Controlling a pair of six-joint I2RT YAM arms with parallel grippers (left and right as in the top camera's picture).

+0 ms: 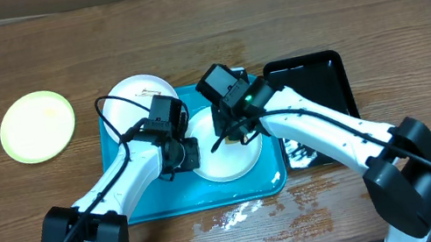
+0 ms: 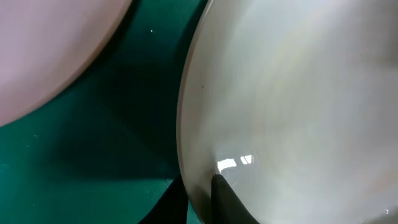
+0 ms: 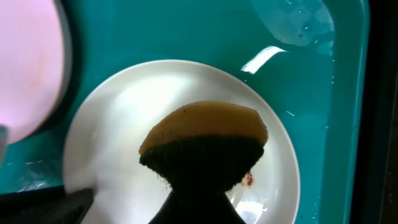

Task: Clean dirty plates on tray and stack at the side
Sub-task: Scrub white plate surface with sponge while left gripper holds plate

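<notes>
White plate (image 3: 118, 124) lies flat on the tray (image 3: 186, 31), directly beneath my right gripper (image 1: 235, 130), whose jaws are pressed tight on a sponge (image 3: 205, 140). My left gripper (image 1: 189, 153) pinches the rim nearest it, I judge to steady it. The plate looks glossy and mostly clean, with one small red smudge (image 3: 249, 179) just beside the sponge.

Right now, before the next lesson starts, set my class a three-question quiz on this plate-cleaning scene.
1. True or false: the yellow-green plate lies on the turquoise tray.
2. What does the right end effector hold? A. a sponge B. a cloth C. a fork
3. Fill in: ___ white plates sit on the tray.
Key: 1 false; 2 A; 3 two.
</notes>
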